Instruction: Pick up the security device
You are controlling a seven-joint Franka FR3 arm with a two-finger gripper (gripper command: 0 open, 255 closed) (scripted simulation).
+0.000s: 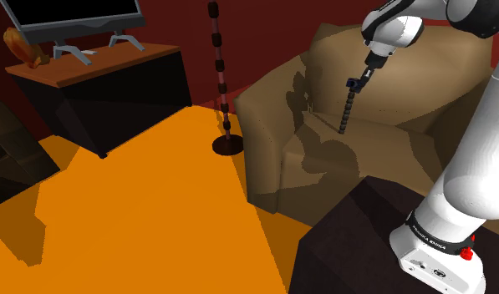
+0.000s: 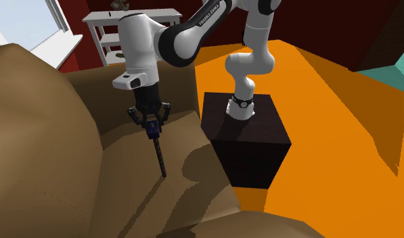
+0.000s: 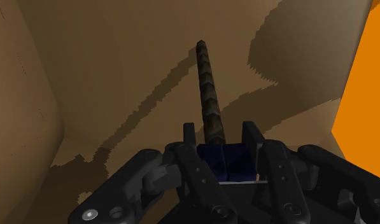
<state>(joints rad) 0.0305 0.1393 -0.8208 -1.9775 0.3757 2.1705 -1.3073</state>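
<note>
So the security device (image 1: 347, 113), a thin dark segmented rod with a dark blue block on top, is held nearly upright over the brown sofa (image 1: 364, 159). Its lower tip is right down at the seat cushion, near the backrest, but actual contact can't be made out. The blue end is clamped between the black fingers of the gripper (image 1: 357, 82), which are closed snug on both sides of it. The black stand (image 2: 251, 159) is parked just in front of the sofa's seat on an orange floor (image 1: 147, 209). Farther off, at the shoulder view's left, a segmented pole (image 1: 227, 144) on a round base is set near the sofa's corner, and a TV (image 1: 72, 21) is perched on a dark cabinet (image 1: 114, 92).
</note>
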